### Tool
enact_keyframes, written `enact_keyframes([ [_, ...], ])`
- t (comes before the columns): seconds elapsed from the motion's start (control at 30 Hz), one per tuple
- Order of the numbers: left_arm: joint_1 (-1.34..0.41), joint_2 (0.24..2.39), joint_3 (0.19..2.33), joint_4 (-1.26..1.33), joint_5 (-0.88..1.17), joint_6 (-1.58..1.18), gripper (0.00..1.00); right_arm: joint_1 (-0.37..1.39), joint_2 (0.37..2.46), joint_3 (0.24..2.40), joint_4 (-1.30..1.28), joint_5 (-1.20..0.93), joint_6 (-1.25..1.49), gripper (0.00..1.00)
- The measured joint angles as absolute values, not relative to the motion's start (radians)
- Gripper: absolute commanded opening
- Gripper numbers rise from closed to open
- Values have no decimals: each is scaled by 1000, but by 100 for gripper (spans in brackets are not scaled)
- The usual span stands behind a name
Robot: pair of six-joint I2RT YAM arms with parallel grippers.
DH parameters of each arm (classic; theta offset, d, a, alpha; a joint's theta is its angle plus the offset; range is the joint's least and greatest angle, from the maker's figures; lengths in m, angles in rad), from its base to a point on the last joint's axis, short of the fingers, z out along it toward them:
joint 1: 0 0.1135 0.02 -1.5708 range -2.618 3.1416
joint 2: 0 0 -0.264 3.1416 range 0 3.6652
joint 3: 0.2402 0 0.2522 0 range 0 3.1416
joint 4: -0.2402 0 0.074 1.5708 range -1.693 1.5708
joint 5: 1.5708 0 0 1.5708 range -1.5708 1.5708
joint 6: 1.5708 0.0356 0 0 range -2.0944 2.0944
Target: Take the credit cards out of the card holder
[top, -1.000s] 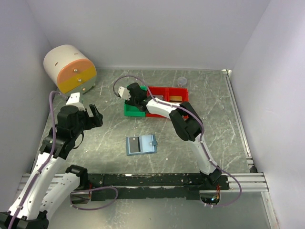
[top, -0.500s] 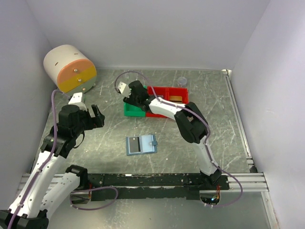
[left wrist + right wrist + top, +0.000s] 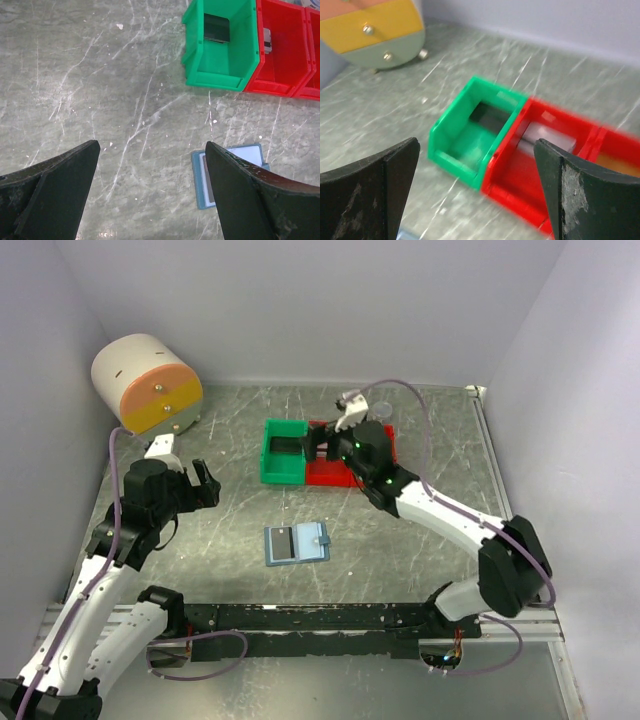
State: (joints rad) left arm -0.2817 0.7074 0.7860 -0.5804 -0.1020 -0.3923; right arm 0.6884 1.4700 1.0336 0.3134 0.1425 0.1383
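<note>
Right gripper (image 3: 476, 150) jaws gape wide, empty, over the red bin (image 3: 530, 165) — that view is blurred. Left gripper (image 3: 151, 150) gapes too, one finger (image 3: 250, 200) hiding part of the holder (image 3: 227, 167), which lies near the table's (image 3: 100, 75) front edge. Dark card (image 3: 216, 28) sits in the green bin (image 3: 220, 70); grey card (image 3: 267, 40) is half-hidden behind the red bin's wall.

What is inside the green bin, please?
One dark card is inside the green bin, at its far end. The rest of the floor looks bare. Anything under the card is covered.
</note>
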Motion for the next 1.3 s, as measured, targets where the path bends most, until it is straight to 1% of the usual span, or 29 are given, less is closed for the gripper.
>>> enact_keyframes([
  [0.13,-282,714,786,-580,-102,-393,99,676,1351,820,340,69,351,100],
  [0.17,-282,716,786,-580,-101,-393,99,676,1327,770,342,49,400,98],
  [0.27,-282,729,781,-570,-80,-392,96,678,1262,640,360,-35,546,87],
  [0.37,-282,755,778,-565,-44,-386,96,691,1228,514,442,-141,683,74],
  [0.43,-282,775,771,-554,1,-384,93,710,1237,469,463,-200,754,69],
  [0.5,-281,805,757,-528,66,-390,87,734,1260,460,464,-226,797,62],
  [0.57,-281,845,744,-498,139,-411,85,769,1295,461,475,-244,829,56],
  [0.67,-282,889,656,-392,266,-476,85,815,1342,462,478,-253,865,53],
  [0.73,-291,889,582,-342,322,-518,84,839,1374,462,479,-254,883,49],
  [0.8,-305,881,517,-302,361,-567,82,851,1402,466,476,-255,894,47],
  [0.93,-377,870,445,-253,383,-641,82,854,1450,481,474,-255,910,46],
  [1.13,-481,879,422,-199,365,-707,79,854,1493,490,473,-267,918,42],
  [1.3,-542,935,416,-161,316,-739,73,855,1540,524,470,-276,916,36],
])
